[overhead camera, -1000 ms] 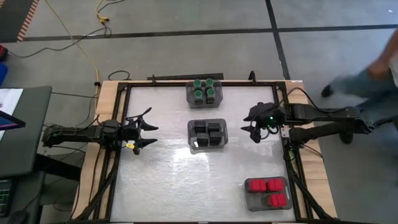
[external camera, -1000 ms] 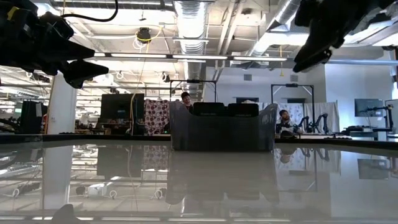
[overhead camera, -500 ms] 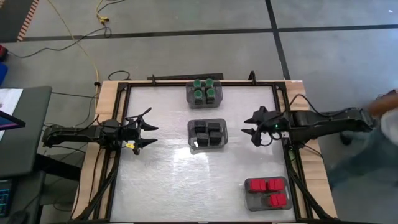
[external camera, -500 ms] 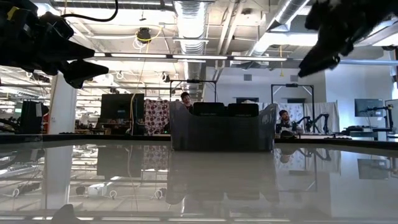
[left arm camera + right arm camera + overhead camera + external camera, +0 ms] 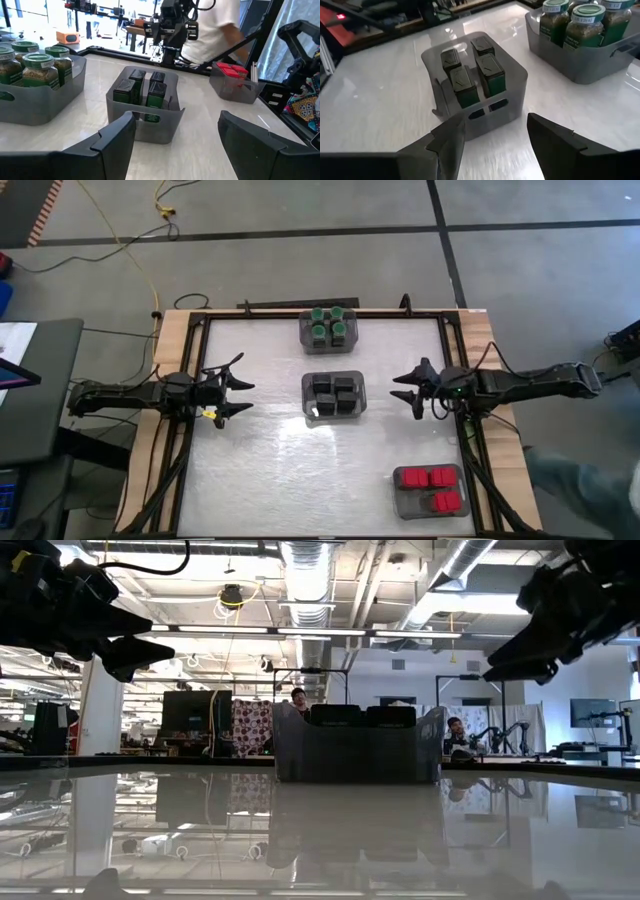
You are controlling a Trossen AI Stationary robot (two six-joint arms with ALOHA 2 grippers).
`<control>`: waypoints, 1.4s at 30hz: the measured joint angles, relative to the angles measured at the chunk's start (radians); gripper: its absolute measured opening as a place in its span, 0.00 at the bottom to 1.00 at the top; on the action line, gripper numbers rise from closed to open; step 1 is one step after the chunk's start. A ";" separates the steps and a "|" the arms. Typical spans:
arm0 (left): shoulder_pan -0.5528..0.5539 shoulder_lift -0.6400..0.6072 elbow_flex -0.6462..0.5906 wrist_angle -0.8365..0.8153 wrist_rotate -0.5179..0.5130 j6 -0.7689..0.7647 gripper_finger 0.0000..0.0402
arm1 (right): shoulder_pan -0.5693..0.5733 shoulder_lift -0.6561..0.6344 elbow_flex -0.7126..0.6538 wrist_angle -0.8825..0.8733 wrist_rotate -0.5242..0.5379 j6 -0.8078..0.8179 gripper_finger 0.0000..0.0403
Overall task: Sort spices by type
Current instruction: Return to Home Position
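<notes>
Labels (image 5: 495, 84) on jars (image 5: 462, 82): wrist views only

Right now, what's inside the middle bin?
Four black-topped jars stand upright in the middle bin. Its wall covers their bases, so anything beneath them cannot be seen.

Both arms stretch inward, seemingly level, left gripper (image 5: 240, 397) and right gripper (image 5: 405, 394) partly open.
</notes>
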 joint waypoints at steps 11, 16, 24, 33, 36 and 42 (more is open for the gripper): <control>0.000 0.000 0.000 0.000 0.000 0.000 0.67 | 0.000 -0.162 -0.103 0.042 0.000 0.003 0.60; 0.000 0.000 0.000 0.000 0.000 0.000 0.67 | 0.000 -0.186 -0.130 0.041 0.000 0.000 0.60; 0.000 0.000 0.000 0.000 0.000 0.000 0.67 | 0.000 -0.234 -0.243 0.186 0.000 0.008 0.60; 0.000 0.000 0.000 0.000 0.000 0.000 0.67 | 0.000 -0.246 -0.267 0.224 -0.001 -0.008 0.60; 0.000 0.000 0.000 0.000 0.000 0.000 0.67 | 0.000 -0.247 -0.267 0.223 -0.002 -0.020 0.60; 0.000 0.000 0.000 0.000 0.000 0.000 0.67 | 0.000 -0.250 -0.190 -0.039 -0.014 -0.020 0.60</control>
